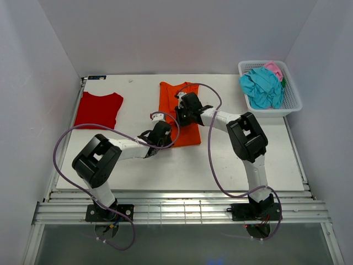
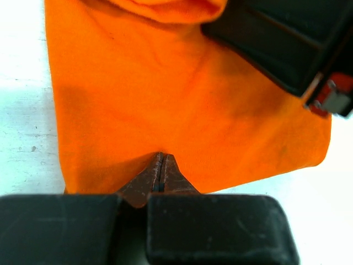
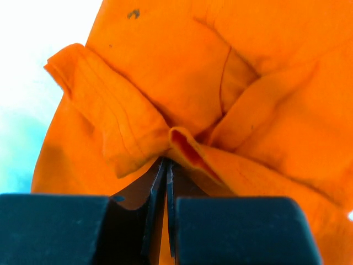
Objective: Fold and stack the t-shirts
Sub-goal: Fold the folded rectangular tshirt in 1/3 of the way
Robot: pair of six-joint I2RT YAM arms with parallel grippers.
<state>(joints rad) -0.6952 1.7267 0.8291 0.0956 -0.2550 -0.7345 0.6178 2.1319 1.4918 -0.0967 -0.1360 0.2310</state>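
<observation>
The orange t-shirt lies in the middle of the table, partly folded lengthwise. My left gripper is at its near left edge. In the left wrist view its jaws are closed at the hem of the flat orange cloth. My right gripper is further up the same side, shut on a bunched fold of the orange cloth, with its fingertips pinching it. The deep red t-shirt lies folded at the left. Teal and pink shirts are in the basket.
The white lattice basket stands at the back right table edge. The right arm's black gripper body shows in the left wrist view, close above the shirt. Purple cables loop beside both arms. White walls enclose the table on three sides.
</observation>
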